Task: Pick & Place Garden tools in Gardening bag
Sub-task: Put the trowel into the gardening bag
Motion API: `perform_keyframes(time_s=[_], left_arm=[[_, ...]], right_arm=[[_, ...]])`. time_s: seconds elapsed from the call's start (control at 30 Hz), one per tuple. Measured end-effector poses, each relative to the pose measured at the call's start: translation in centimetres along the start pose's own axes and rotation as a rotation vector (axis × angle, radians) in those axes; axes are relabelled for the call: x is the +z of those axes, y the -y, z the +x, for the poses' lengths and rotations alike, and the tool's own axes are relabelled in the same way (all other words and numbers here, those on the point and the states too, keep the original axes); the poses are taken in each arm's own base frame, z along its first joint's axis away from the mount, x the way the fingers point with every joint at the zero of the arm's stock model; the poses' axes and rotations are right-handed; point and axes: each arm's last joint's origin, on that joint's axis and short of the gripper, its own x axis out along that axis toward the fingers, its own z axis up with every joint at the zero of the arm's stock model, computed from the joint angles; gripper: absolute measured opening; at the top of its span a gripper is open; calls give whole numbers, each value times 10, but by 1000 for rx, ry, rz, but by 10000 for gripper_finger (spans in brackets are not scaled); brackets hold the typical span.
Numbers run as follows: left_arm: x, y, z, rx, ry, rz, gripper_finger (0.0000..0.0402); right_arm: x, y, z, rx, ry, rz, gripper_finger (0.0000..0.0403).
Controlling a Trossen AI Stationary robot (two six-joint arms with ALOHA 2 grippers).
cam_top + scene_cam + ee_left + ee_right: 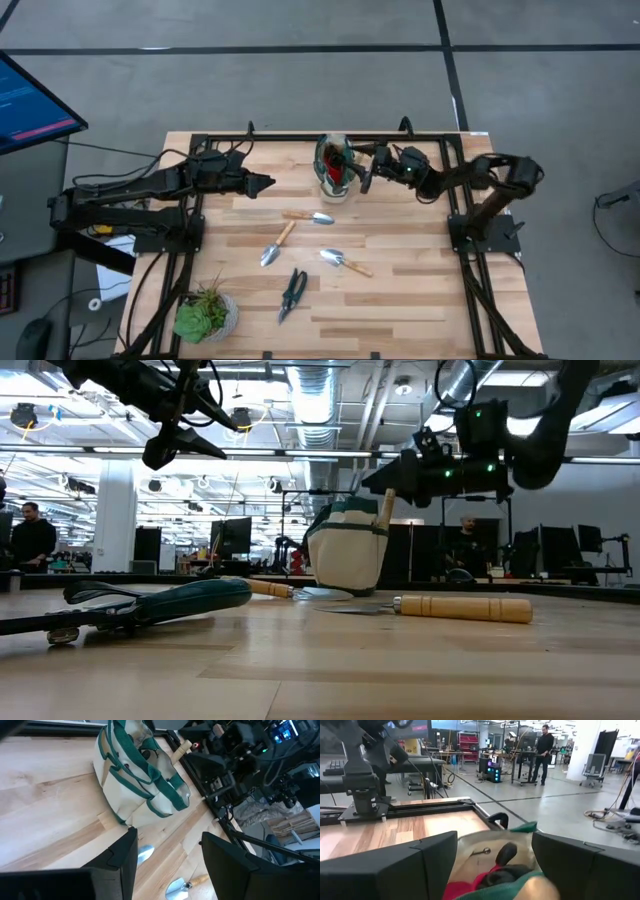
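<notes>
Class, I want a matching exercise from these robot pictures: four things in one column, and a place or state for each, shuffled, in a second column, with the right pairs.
Things
1. bag
2. shears
3. potted plant
4. right gripper

Places or states
A. at the table's near left corner
B. open, right beside the bag's top
C. upright at the table's far edge, a wooden handle sticking out
D. flat on the table, near the front edge, right of the plant

Pairs: 1-C, 2-D, 3-A, 4-B
</notes>
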Motion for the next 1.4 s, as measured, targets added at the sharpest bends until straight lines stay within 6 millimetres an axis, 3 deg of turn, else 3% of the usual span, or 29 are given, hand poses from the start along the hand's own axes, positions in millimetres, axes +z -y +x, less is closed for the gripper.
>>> perform_keyframes(time_s=[0.3, 0.53, 0.7, 0.87, 1.03, 1.23, 1.4], left_arm=[[0, 0, 0, -5, -6, 44, 175], [-2, 1, 0, -36, -47, 56, 175], [-10, -1, 8, -58, -162, 132, 175], [-9, 5, 37, -28, -238, 303, 175], [-2, 20, 75, -38, -335, 446, 175], [-14, 13, 118, 29, -519, 622, 175], [-26, 17, 139, 39, -568, 834, 175]], right_arm=[[44, -5, -17, 20, -31, -74, 249], [74, -40, -11, 131, -286, -76, 249], [96, -64, -11, 202, -486, 16, 249], [105, -80, -20, 230, -653, 78, 249], [102, -95, -30, 262, -755, 104, 249], [98, -106, -38, 283, -826, 105, 249], [97, -111, -41, 297, -834, 100, 249]])
